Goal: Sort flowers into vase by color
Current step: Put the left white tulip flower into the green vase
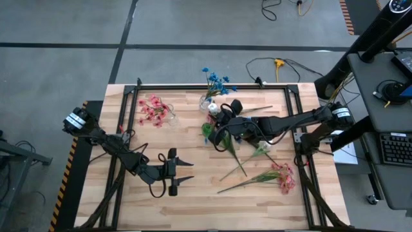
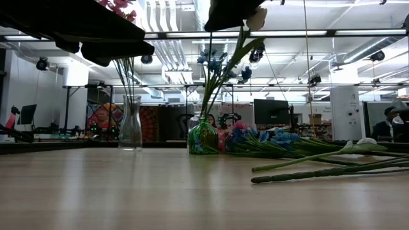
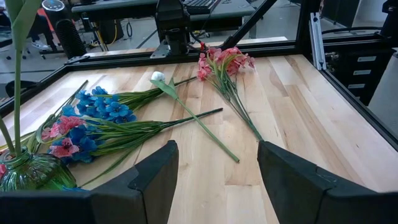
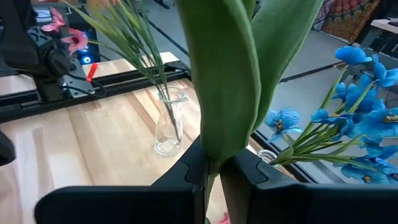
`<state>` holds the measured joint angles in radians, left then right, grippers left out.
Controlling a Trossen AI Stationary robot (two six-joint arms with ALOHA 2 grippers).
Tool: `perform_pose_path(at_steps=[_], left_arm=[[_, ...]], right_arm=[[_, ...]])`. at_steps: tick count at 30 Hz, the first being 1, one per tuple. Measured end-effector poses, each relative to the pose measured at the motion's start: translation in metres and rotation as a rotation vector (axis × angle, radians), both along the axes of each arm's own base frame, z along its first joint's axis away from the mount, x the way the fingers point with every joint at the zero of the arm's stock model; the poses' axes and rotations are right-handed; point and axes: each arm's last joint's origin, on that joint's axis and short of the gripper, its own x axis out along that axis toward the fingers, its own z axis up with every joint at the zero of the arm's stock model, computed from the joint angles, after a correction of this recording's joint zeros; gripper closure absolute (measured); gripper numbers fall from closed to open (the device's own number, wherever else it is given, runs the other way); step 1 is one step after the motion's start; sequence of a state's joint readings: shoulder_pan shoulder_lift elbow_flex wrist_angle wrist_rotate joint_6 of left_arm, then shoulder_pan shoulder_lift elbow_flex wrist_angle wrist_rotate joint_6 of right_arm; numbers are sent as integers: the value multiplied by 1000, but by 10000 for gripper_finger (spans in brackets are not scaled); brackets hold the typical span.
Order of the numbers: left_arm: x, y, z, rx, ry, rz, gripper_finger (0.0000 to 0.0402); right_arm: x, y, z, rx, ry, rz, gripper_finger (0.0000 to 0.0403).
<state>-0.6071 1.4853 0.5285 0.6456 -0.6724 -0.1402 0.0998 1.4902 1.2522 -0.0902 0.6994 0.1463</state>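
Note:
My right gripper (image 4: 214, 171) is shut on a flower with broad green leaves (image 4: 230, 74) and a white bud (image 2: 257, 18), raised beside the green vase (image 2: 203, 137). Blue flowers (image 4: 367, 118) stand in a clear vase behind it. The held stem (image 3: 13, 106) runs down toward the green vase's mouth; whether it reaches in, I cannot tell. A clear vase (image 4: 169, 127) at the far left holds pink flowers (image 1: 153, 109). Pink (image 3: 224, 62), white (image 3: 158, 76) and blue (image 3: 106, 109) sprigs lie flat on the table. My left gripper (image 1: 187, 171) waits open near the front. My right gripper pinches the flower's stem just below its leaves (image 4: 211, 163) between its two fingers. The fingers come about level from the table's right side and lie across the stem. The flower stands upright, its leaves rising above the fingers and its stem hanging below.
A black frame rail (image 1: 212, 87) runs round the tabletop. The loose sprigs cover the table's right half (image 1: 277, 174). Bare wood (image 3: 323, 106) lies ahead of my left gripper. Beyond the far edge stand desks, monitors and cables (image 1: 277, 64).

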Motion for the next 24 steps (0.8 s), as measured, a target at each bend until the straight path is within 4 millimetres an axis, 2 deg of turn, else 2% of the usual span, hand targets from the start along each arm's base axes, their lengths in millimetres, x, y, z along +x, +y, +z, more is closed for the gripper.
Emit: perform_pose_path(at_steps=[24], left_arm=[[0, 0, 0, 0, 0, 0, 198]], right_arm=[[1, -4, -2, 5, -19, -10, 380]])
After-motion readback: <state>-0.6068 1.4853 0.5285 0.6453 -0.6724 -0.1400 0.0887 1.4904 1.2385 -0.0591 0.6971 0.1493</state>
